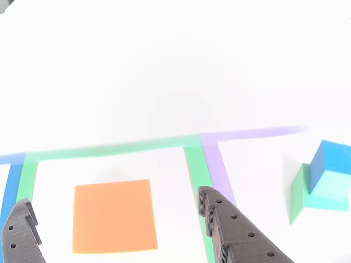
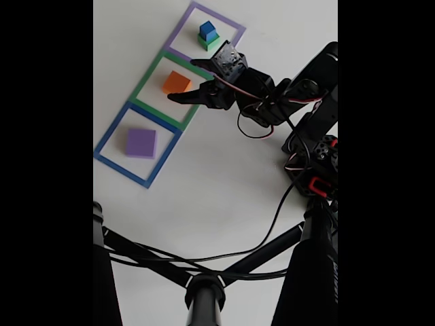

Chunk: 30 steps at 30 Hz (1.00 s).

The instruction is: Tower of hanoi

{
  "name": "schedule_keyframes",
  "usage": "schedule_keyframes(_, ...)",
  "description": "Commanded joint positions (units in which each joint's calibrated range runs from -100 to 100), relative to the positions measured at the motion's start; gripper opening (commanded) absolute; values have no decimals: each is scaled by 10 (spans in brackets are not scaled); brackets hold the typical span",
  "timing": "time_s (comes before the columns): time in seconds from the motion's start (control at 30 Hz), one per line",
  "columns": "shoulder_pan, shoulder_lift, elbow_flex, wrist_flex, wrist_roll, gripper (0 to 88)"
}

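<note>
An orange block lies flat inside the green square outline. My gripper hovers open over it, one finger on each side, nothing held. In the other view the dark fingers frame the block from the bottom corners. A small blue cube sits on a green block inside the purple outline. The purple slab rests inside the blue outline.
The arm's body and base stand at the right of the white table, with cables trailing toward the front. A black stand with crossing bars fills the foreground of the fixed view.
</note>
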State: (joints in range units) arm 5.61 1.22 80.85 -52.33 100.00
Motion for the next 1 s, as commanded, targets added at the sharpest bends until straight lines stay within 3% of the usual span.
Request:
schedule_keyframes(0.0,0,29,-30,-35,0,358)
schedule_keyframes(0.97,-3,178,-79,-132,0,350)
